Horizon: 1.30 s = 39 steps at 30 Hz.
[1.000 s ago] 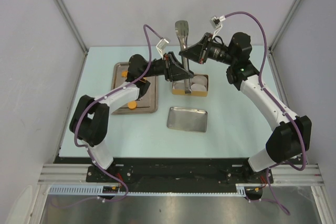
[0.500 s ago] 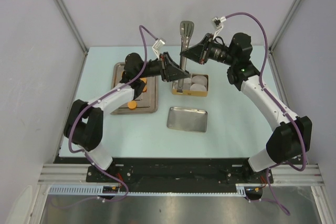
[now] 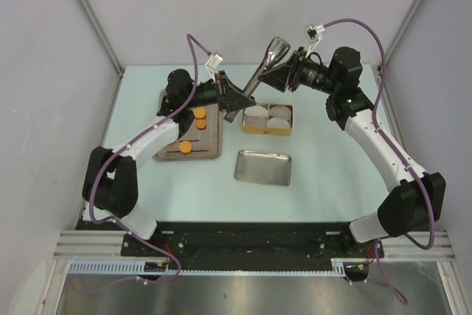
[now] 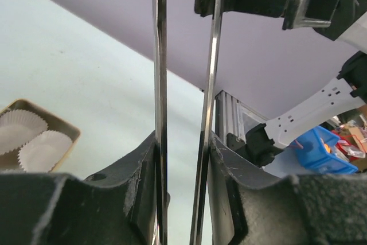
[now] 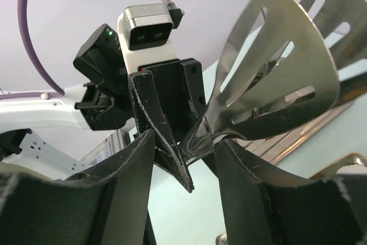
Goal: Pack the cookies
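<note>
Lilac-grey walls close in a pale desk (image 3: 332, 175) where two robot arms meet over a pair of metal tongs (image 3: 258, 71), which are tilted up off the desk with their slotted heads pointing to the far side and a little to the right. The left hand (image 3: 236, 99) is clamped on the tongs' two bars near the lower end, one finger pressed against each. The right hand (image 3: 271, 74) sits at the tongs further up, just below the heads, but it is unclear whether it grips them. At least three orange cookies (image 3: 198, 113) lie on a brown tray (image 3: 214, 149) at the left, partly under the left arm. Beside it stands a small box (image 3: 267, 130) holding white paper liners (image 3: 258, 113). A shiny metal tray (image 3: 263, 167) lies nearer the arms' bases.
</note>
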Each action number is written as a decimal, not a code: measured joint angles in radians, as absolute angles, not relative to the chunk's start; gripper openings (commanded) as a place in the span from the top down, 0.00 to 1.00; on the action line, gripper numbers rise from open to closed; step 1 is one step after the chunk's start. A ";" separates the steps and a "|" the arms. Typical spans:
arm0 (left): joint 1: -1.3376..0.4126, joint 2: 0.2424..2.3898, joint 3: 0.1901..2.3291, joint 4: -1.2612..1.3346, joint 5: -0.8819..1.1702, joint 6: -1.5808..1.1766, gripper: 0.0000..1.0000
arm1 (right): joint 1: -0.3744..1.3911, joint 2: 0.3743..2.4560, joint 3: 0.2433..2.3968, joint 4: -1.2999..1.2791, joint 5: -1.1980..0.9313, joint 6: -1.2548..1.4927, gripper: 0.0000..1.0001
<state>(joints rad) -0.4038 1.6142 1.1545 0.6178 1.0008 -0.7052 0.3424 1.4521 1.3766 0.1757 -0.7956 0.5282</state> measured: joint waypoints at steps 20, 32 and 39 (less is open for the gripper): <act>-0.270 1.500 1.187 0.095 0.813 -0.294 0.63 | 0.273 1.339 1.371 -0.073 -0.780 0.309 0.44; -0.217 1.337 1.185 -0.193 0.558 -0.004 0.47 | 0.264 1.325 1.361 -0.245 -0.680 0.142 0.44; -0.175 1.232 1.154 -0.283 0.436 0.113 0.46 | 0.253 1.312 1.317 -0.281 -0.647 0.097 0.44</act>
<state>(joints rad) -0.1753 1.2320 1.1538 -0.2829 0.4358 0.1135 0.2531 1.3117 1.3174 -0.2813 -0.6472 0.0971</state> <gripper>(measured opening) 0.534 0.557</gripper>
